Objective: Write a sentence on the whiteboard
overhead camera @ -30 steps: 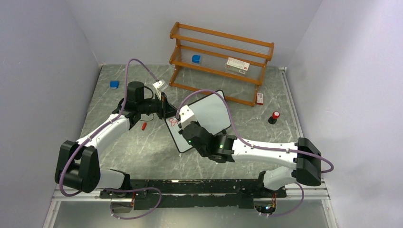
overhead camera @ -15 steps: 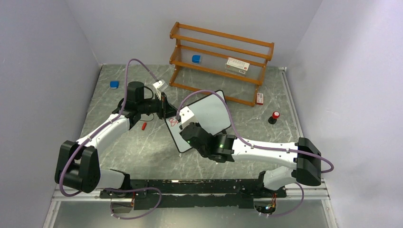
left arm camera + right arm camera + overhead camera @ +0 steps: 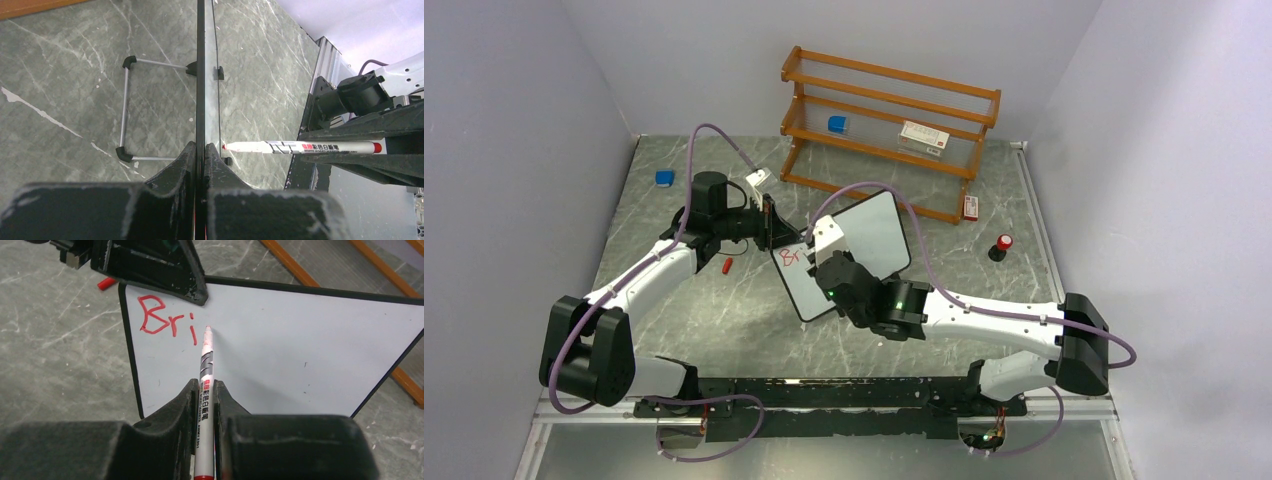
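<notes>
The whiteboard stands tilted on its wire stand at mid-table. My left gripper is shut on its upper left edge; the left wrist view shows the board edge-on clamped between the fingertips of that gripper. My right gripper is shut on a white marker with red ink. The marker tip rests at the board's face, just right of the red letters "Bri". From the left wrist the marker points at the board from the right.
A wooden shelf stands behind the board, holding a blue item and a white box. A red cap lies left of the board. A blue block sits far left, and a red-topped black object sits at right.
My right gripper has slid slightly to the right along the board with the marker, and more red letters have appeared after the "B". The left gripper has held still.
</notes>
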`<state>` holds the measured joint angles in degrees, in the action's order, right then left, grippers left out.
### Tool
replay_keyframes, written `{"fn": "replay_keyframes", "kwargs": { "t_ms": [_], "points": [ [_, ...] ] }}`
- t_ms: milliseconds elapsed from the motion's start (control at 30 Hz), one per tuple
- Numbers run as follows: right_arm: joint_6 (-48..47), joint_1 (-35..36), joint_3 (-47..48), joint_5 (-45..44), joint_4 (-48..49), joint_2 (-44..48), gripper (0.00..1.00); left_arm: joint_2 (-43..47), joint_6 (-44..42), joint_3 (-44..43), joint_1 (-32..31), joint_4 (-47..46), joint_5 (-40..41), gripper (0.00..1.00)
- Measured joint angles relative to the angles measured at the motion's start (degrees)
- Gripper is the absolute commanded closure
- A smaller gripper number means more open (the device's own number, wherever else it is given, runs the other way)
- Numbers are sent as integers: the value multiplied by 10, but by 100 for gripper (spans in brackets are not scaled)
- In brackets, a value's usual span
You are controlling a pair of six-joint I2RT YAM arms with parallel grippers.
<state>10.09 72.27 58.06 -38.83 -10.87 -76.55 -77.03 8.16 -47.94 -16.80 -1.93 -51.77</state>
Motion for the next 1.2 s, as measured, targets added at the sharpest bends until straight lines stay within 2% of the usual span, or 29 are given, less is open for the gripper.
{"fn": "replay_keyframes", "kwargs": {
  "t_ms": [1200],
  "points": [
    [-5,-18,-4,18,39,-14,100,0,-3,0,0,0,0,95]
  ]
}}
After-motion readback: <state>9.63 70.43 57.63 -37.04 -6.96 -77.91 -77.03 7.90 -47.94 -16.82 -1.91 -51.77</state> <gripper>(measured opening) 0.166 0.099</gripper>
